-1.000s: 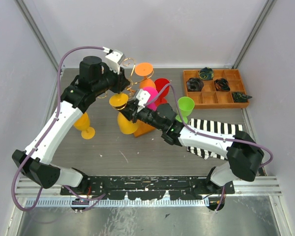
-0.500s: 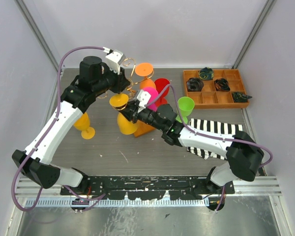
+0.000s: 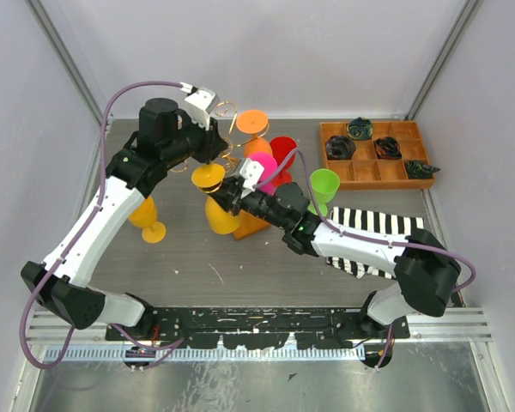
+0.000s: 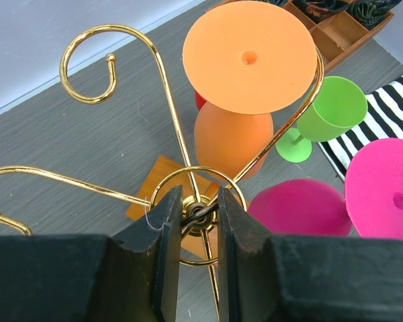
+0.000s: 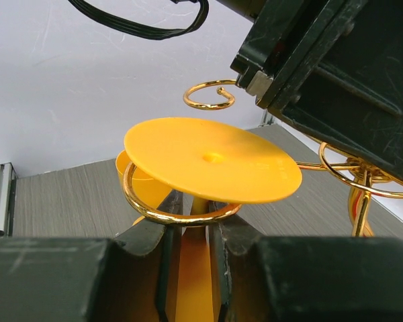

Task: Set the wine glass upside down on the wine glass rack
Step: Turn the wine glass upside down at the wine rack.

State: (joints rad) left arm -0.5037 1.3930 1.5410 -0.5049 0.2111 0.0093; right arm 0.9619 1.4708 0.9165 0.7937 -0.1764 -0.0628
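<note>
Your right gripper (image 5: 191, 221) is clenched on the stem of the yellow wine glass (image 5: 211, 157). The glass is upside down, its stem inside one gold curl of the wine glass rack (image 3: 251, 226) and its foot just above the wire, mid-desk (image 3: 189, 257). Your left gripper (image 4: 199, 201) is clamped on the rack's top hub. You have six glasses: a second yellow glass (image 3: 146, 215), and one each of orange glass (image 4: 248, 57), pink glass (image 4: 295, 208), red glass (image 3: 283, 148) and green glass (image 4: 332, 107). One wooden tray (image 3: 378, 184) sits at the far right corner.

white shells (image 3: 94, 225) run between chunky black joint housings (image 3: 159, 120), a thin purple cable (image 3: 124, 93) loops along each arm, a green light (image 3: 302, 227) dots the left arm, and the fingers (image 4: 166, 248) are matte black wedges.
</note>
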